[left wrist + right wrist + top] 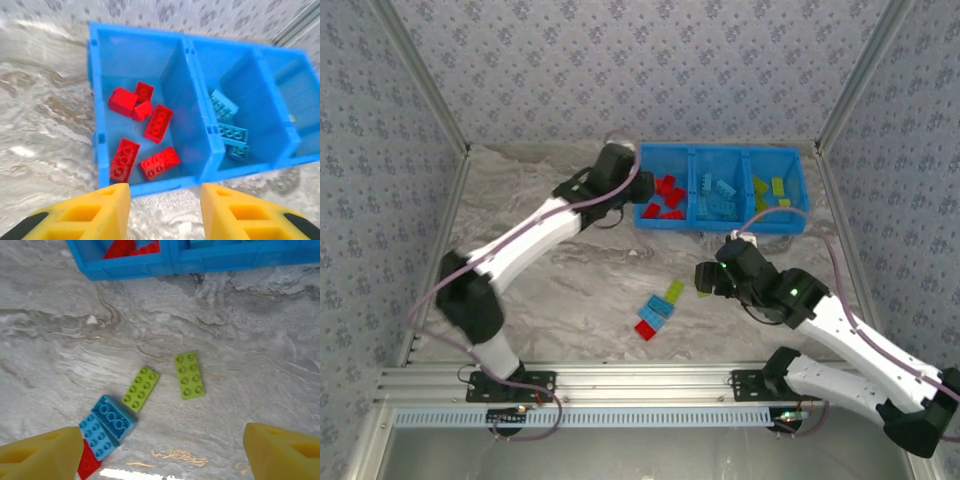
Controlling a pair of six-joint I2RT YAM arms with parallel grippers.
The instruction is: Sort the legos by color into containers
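Right wrist, legos ahead of tool

Lab rig: aluminium frame, patterned panels

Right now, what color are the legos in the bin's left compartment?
The legos are red, clearest in the left wrist view.

The left arm rises from its base to a bent elbow on the left, then stretches far forward and to the right. The left claw tips downward, its two yellow fingers parted with nothing between them. The right arm reaches low from the right side toward the middle, and the right claw faces down, spread wide and empty.
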